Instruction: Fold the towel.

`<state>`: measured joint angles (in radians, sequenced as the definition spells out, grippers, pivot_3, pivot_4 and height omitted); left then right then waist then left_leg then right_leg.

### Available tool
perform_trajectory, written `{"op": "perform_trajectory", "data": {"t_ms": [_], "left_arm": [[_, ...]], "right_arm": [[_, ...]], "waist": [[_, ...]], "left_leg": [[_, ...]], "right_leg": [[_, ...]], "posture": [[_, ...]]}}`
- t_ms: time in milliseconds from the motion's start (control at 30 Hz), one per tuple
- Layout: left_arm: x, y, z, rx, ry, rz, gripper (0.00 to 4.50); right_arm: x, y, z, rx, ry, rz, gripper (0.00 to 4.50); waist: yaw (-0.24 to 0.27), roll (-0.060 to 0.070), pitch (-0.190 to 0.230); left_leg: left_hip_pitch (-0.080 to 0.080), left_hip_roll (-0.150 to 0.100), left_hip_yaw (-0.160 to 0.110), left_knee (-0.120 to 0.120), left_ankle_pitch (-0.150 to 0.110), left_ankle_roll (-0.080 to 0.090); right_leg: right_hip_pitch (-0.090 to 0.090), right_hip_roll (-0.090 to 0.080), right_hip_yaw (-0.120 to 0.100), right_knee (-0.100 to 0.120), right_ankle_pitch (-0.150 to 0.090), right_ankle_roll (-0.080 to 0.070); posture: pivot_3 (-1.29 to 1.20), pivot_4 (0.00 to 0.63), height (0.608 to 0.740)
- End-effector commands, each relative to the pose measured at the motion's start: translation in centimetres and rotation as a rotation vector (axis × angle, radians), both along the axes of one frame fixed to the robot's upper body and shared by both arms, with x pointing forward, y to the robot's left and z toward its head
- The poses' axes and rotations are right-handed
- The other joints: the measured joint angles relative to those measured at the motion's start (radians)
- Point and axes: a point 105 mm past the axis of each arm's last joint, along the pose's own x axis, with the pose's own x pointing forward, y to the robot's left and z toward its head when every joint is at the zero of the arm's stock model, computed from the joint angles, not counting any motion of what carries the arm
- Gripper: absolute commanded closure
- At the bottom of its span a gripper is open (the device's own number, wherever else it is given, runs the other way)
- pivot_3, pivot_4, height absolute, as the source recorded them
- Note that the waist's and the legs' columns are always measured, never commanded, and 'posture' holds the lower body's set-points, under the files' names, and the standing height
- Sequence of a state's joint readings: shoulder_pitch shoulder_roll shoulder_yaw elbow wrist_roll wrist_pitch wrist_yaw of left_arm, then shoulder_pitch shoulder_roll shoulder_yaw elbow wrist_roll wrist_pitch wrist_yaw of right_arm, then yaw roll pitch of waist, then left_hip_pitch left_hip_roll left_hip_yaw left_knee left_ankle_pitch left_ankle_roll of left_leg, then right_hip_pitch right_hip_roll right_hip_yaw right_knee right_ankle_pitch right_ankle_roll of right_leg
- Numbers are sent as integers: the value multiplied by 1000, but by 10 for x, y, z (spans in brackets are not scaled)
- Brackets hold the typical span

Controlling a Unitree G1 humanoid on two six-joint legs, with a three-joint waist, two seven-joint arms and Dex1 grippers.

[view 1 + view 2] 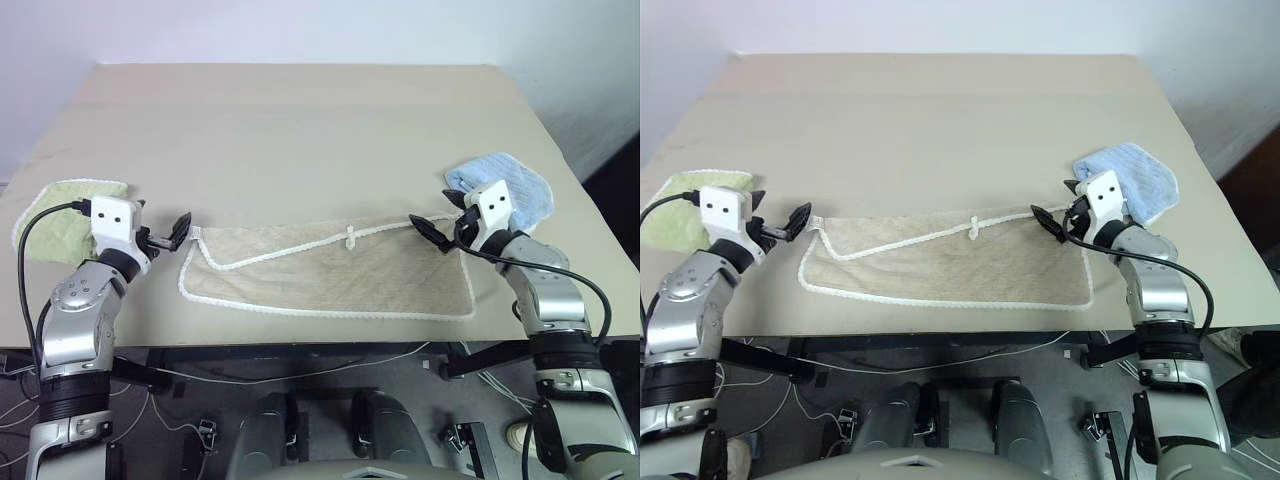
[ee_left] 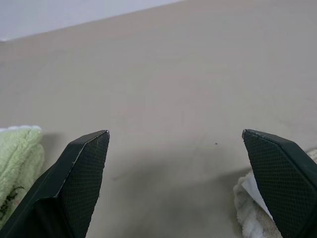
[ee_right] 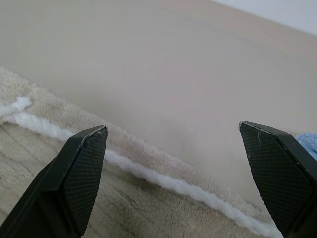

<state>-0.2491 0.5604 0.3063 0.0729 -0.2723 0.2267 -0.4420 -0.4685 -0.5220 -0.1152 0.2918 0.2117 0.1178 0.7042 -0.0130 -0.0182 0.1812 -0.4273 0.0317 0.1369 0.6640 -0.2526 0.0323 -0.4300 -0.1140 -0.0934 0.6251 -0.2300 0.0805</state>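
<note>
The towel (image 1: 330, 270) lies folded in a long strip along the near edge of the worktop (image 1: 300, 130), its white corded trim looping across the top layer and a small white loop (image 1: 351, 240) at mid-length. At its 9 o'clock end the left claw (image 1: 172, 235) hangs with fingers apart, empty, apparently just clear of the cloth corner. At the 3 o'clock end the right claw (image 1: 443, 220) is also spread and empty. A light-green towel (image 1: 55, 210) lies beyond the left claw, a light-blue towel (image 1: 510, 185) behind the right.
</note>
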Motion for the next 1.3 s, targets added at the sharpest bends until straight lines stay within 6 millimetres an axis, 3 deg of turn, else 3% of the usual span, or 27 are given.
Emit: {"op": "perform_trajectory", "data": {"t_ms": [33,767,1067,1300], "left_arm": [[-2,1,15,14,-50,1,0],[17,-15,20,65,-56,-100,0],[-2,-20,13,195,-22,-254,0],[-30,-37,-15,378,166,-601,0]], "right_arm": [[0,5,11,11,-50,20,43],[-6,3,11,22,-76,-11,43],[-8,5,3,25,-58,-14,43],[-10,3,3,20,-56,-26,43]], "waist": [[-1,0,0],[-1,0,0],[-1,0,0],[-1,1,0]], "left_leg": [[0,0,0,0,0,0],[0,0,0,0,0,0],[0,0,0,0,0,0],[0,0,0,0,0,0]], "right_leg": [[0,0,0,0,0,0],[0,0,0,1,0,0],[0,0,0,1,0,0],[-1,0,0,1,0,0]], "posture": [[0,150,740],[0,150,740],[0,150,740],[0,150,740]]}}
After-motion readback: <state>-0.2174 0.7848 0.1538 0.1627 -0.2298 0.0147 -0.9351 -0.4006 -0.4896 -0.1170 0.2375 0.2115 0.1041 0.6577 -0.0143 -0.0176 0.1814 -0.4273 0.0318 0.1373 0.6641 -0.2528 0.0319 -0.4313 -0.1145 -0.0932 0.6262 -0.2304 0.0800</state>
